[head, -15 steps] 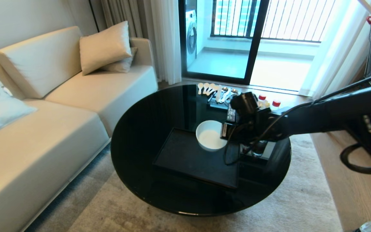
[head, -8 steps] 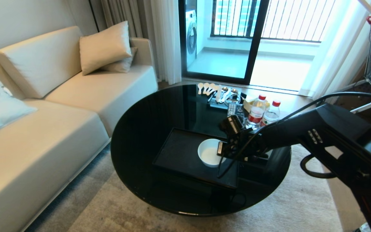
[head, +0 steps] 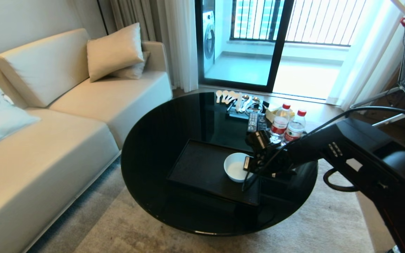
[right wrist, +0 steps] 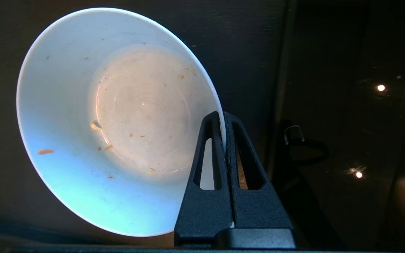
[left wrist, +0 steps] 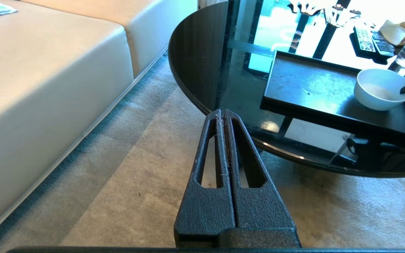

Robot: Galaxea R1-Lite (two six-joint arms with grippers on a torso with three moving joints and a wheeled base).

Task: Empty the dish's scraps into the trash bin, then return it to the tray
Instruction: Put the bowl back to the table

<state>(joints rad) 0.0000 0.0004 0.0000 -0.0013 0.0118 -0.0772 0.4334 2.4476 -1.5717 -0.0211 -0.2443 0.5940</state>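
My right gripper (head: 247,165) is clamped tight on the rim of the dish (head: 236,171), one finger inside, one outside. The dish sits at the tray's (head: 202,168) right edge, toward its near right corner; only crumbs inside, no full scraps visible. The tray lies on the round black table (head: 160,140), near its middle. Crowding the far side: two clear bottles (head: 280,123) with red caps and red-white labels (print too small to read) stand just beyond my arm near the table's far right edge, two remotes (head: 255,122) beside them, white spoons (head: 225,96) at the far edge. My left gripper (left wrist: 223,119) hangs off the table's near left edge over the carpet (left wrist: 118,182), fingers pressed together, holding nothing. Sofa (head: 47,140) on the left. Trash bin not in view.
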